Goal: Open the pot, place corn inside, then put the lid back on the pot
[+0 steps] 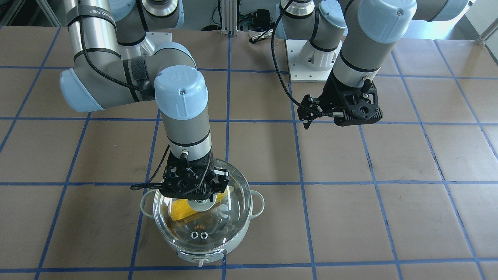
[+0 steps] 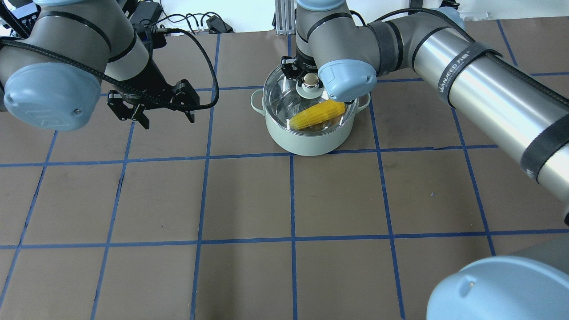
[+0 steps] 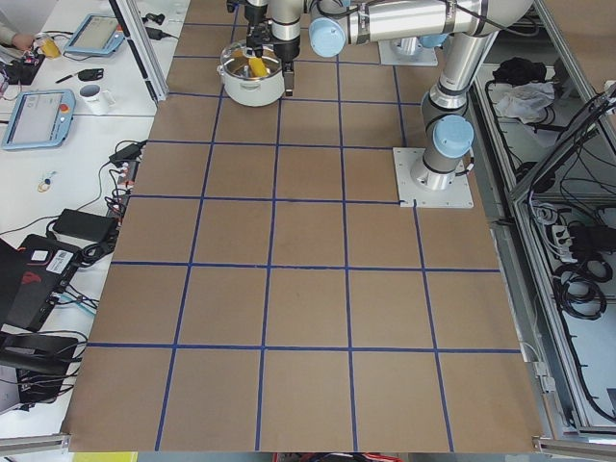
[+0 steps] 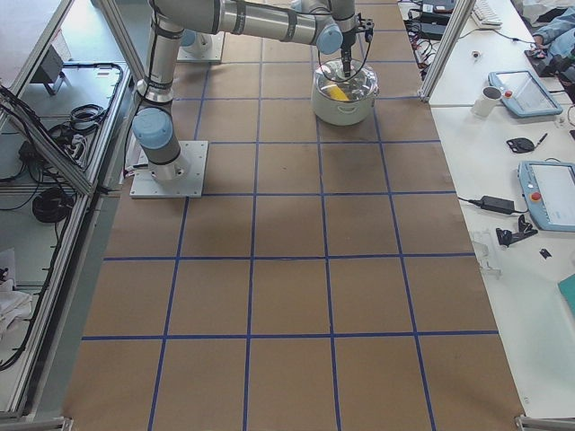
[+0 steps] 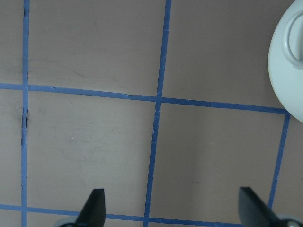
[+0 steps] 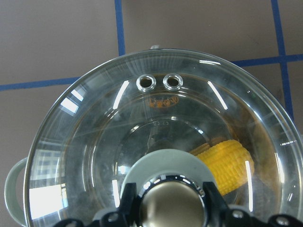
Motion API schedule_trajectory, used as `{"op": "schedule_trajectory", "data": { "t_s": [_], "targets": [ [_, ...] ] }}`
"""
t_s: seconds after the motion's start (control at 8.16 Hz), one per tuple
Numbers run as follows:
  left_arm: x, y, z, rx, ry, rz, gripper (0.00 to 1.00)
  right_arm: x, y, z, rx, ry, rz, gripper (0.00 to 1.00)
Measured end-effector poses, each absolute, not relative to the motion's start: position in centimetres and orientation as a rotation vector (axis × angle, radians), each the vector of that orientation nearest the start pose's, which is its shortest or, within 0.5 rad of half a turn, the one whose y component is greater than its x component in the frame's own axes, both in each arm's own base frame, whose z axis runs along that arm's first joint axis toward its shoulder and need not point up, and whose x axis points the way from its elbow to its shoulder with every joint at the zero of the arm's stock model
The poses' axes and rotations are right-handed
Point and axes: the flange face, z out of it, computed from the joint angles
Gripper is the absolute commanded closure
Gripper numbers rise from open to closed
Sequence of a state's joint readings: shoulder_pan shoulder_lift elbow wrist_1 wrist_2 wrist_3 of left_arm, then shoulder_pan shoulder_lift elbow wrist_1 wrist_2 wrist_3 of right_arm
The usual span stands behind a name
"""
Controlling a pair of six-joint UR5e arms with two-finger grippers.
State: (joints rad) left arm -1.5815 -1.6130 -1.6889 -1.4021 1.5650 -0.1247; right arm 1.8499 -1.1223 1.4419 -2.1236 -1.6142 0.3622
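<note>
The pale mint-green pot (image 2: 311,143) stands on the table, with the yellow corn (image 2: 318,115) lying inside it. The clear glass lid (image 1: 202,227) sits on the pot's rim. My right gripper (image 2: 311,80) is straight above the pot, and its fingers (image 6: 130,205) are shut on the lid's metallic ball knob. Through the glass in the right wrist view I see the corn (image 6: 227,163) and the two vent rings. My left gripper (image 2: 169,120) is open and empty, hovering over bare table beside the pot. The pot's edge (image 5: 289,71) shows at the top right of the left wrist view.
The table is brown with a blue tape grid. The arm bases and their white mounting plate (image 1: 307,74) are at the robot's side. Side benches with tablets, a mug and cables (image 3: 87,96) stand beyond the table's edge.
</note>
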Motion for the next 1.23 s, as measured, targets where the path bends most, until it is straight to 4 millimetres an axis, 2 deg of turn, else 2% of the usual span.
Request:
{"op": "schedule_trajectory", "data": {
  "t_s": [0.25,0.49,0.61,0.74,0.86,1.23],
  "targets": [
    [-13.96,-50.5,42.47,-0.181,3.145,-0.009,0.0,31.06,-61.52,34.76,0.128,3.085,-0.363,0.7],
    [-13.96,-50.49,42.46,-0.181,3.146,-0.009,0.0,31.08,-61.53,34.7,0.125,3.085,-0.362,0.59],
    [-13.96,-50.49,42.44,-0.181,3.145,-0.008,0.0,31.08,-61.55,34.64,0.127,3.085,-0.36,0.45],
    [-13.95,-50.49,42.44,-0.181,3.145,-0.008,0.0,31.11,-61.58,34.52,0.13,3.084,-0.356,0.1],
    [-13.95,-50.49,42.45,-0.181,3.144,-0.009,0.0,31.14,-61.61,34.37,0.134,3.082,-0.352,0.0],
    [-13.96,-50.49,42.39,-0.181,3.145,-0.008,0.0,31.16,-61.58,34.59,0.159,3.072,-0.349,0.0]
  ]
}}
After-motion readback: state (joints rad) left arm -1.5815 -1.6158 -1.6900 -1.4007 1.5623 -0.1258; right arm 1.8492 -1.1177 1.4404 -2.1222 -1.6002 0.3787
